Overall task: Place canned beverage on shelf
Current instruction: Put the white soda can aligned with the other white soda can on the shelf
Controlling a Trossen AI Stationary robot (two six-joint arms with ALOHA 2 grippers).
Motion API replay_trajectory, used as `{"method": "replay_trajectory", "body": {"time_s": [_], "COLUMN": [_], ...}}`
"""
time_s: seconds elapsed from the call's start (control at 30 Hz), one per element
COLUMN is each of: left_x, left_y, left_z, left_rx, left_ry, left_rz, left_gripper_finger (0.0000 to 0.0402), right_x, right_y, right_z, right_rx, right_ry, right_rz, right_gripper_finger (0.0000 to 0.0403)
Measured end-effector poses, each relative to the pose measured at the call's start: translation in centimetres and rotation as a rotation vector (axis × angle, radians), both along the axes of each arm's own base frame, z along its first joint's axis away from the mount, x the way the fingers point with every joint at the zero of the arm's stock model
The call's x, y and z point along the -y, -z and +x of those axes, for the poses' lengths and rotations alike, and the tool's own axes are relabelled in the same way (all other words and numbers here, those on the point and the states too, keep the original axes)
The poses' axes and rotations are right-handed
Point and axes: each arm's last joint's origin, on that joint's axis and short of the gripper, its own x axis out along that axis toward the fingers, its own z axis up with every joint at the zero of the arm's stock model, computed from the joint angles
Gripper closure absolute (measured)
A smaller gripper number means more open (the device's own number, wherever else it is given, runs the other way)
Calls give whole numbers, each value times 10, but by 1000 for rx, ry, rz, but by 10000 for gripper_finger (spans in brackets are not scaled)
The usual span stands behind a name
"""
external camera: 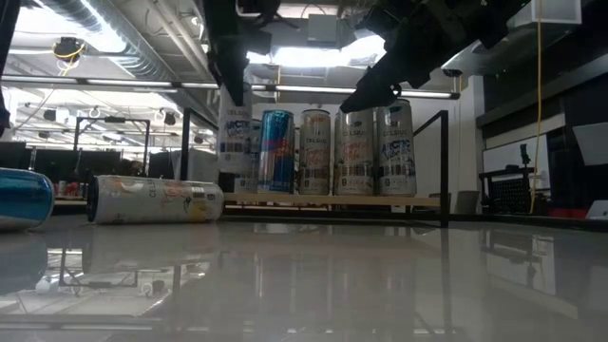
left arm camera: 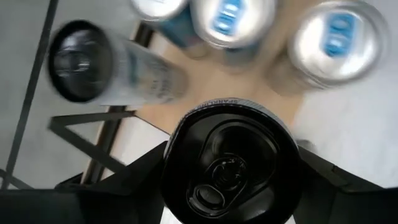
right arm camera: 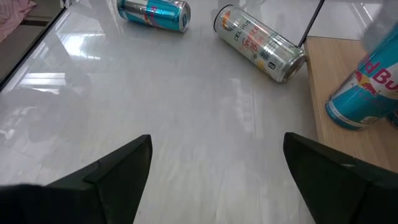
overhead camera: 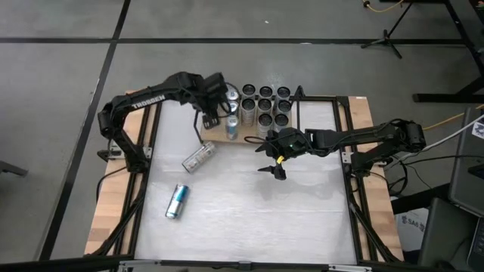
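The black-topped can (left arm camera: 231, 163), nearest the left wrist camera, is sitting clamped between the left gripper (overhead camera: 214, 94) fingers over the shelf (overhead camera: 249, 137) edge and should be going down upright, clear of the standing cans (overhead camera: 265, 106), while the right gripper (overhead camera: 277, 168) is hanging wide and empty nearby.

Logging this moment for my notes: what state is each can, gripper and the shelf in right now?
Black-topped white can: upright, held over the shelf's left end.
Left gripper: shut on that can.
Right gripper: open, empty, above the white tabletop.
White silver-ended can: lying on its side.
Blue can: lying on its side.
Wooden black-framed shelf: carrying upright cans.
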Motion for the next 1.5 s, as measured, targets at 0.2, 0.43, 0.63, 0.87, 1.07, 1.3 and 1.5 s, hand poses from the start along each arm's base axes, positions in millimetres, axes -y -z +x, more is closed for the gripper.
{"method": "replay_trajectory", "body": {"time_s": [0.2,0.43,0.63,0.87,1.07,1.3,1.5], "left_x": [-22,-33,-33,-33,-35,-37,-37], "left_y": [-1,5,20,36,37,37,38], "left_z": [-7,-9,-7,-7,-5,-2,-2], "left_rx": [40,53,45,22,36,34,33], "left_ry": [-70,-68,-32,-14,15,51,51], "left_rz": [20,-11,-42,-41,-7,32,32], "left_gripper_finger": [161,161,161,161,161,158,127], "right_x": [0,0,0,0,0,0,0], "right_y": [0,0,0,0,0,0,0], "right_z": [0,0,0,0,0,0,0], "right_rx": [0,0,0,0,0,0,0], "right_ry": [0,0,0,0,0,0,0], "right_rz": [0,0,0,0,0,0,0], "right_gripper_finger": [52,52,52,52,52,52,52]}}
